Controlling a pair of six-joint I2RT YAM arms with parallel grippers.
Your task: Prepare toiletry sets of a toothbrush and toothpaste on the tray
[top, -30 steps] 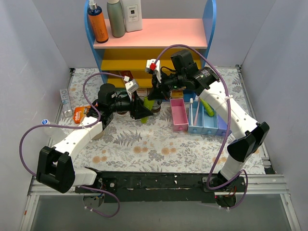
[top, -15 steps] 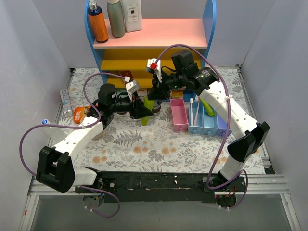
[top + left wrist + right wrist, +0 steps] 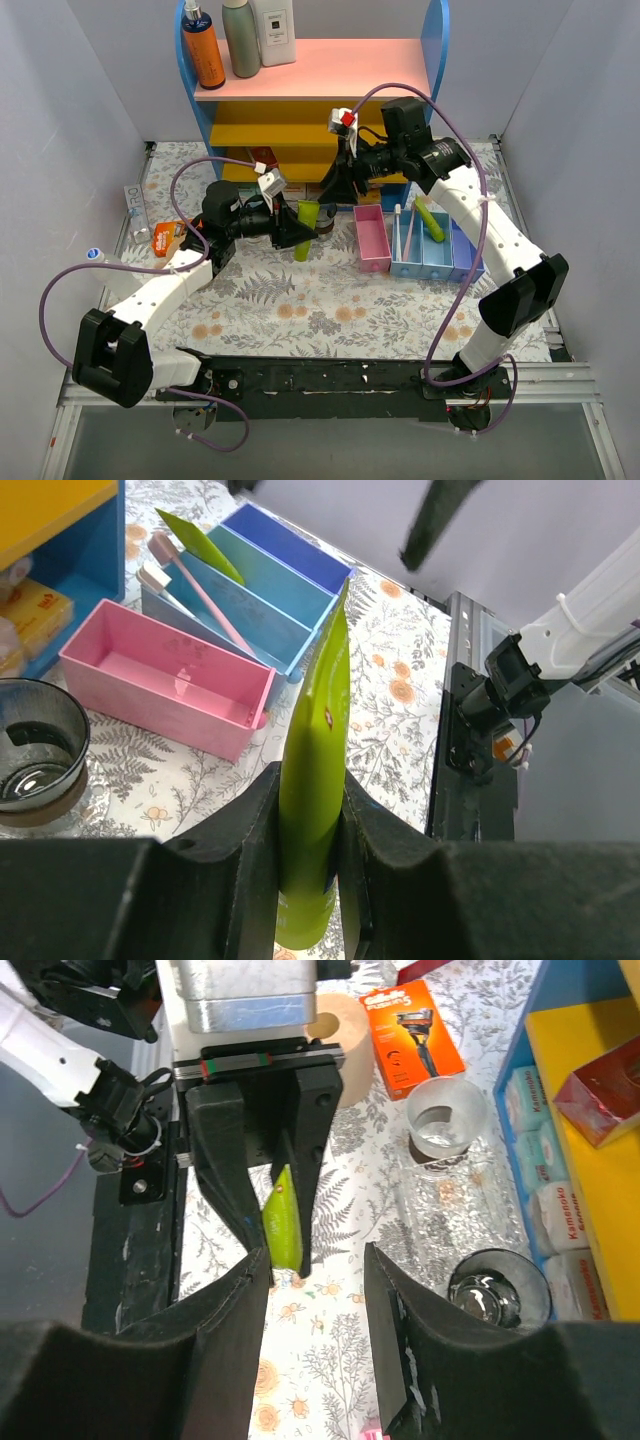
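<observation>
- We see the left gripper (image 3: 312, 815) clamped on a lime-green toothpaste tube (image 3: 318, 730), its jaws pressed against both sides. It holds the tube over the floral table (image 3: 300, 300), just left of the pink bin (image 3: 372, 240).
- The right gripper (image 3: 315, 1290) hangs beside it, jaws well apart with nothing in them.
- A second green tube (image 3: 431, 222) and toothbrushes (image 3: 399, 228) lie in the blue bins (image 3: 430, 268), right of the pink bin.
- A dark cup (image 3: 498, 1291) and a clear cup (image 3: 447, 1116) stand by the foot of the shelf (image 3: 320, 70).
- The faint clear patch between the cups may be the tray (image 3: 445, 1200), though we cannot be sure.
</observation>
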